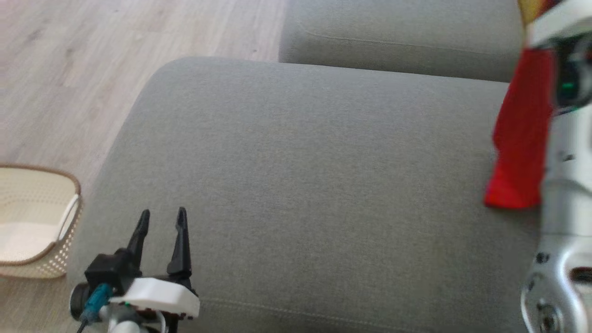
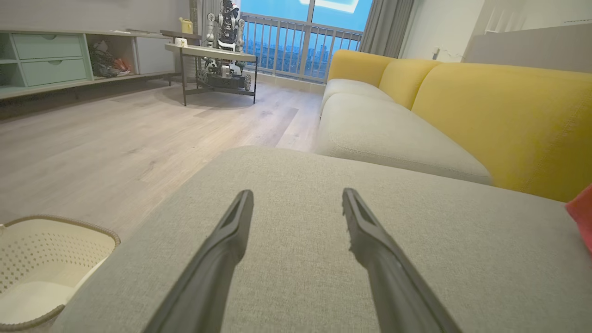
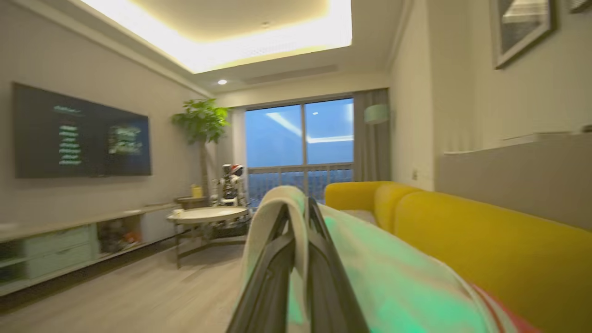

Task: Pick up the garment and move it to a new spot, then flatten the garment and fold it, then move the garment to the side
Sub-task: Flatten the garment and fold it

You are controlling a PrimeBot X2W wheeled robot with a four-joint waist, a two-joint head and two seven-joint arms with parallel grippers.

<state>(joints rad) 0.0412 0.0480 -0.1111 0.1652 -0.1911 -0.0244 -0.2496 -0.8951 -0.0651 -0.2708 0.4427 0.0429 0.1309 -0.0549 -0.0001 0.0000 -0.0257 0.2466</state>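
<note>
The garment [image 1: 520, 138] is a red cloth hanging at the right edge of the head view, beside my pale right forearm [image 1: 566, 194], above the grey sofa cushion [image 1: 300, 185]. In the right wrist view my right gripper [image 3: 296, 212] is shut on a fold of the garment [image 3: 393, 286], which drapes over the fingers and looks pale with a green tint, red at its lower edge. My left gripper [image 1: 162, 219] stands open low over the cushion's near left corner, nothing between its fingers [image 2: 231, 231]. A red corner of the garment [image 2: 582, 215] shows far right in the left wrist view.
A cream perforated basket [image 1: 69, 185] stands on the wooden floor left of the cushion. A second grey cushion [image 1: 402, 32] lies beyond. The yellow backrest [image 2: 504, 120] runs along the right. A small table [image 2: 212, 53] and shelving stand across the room.
</note>
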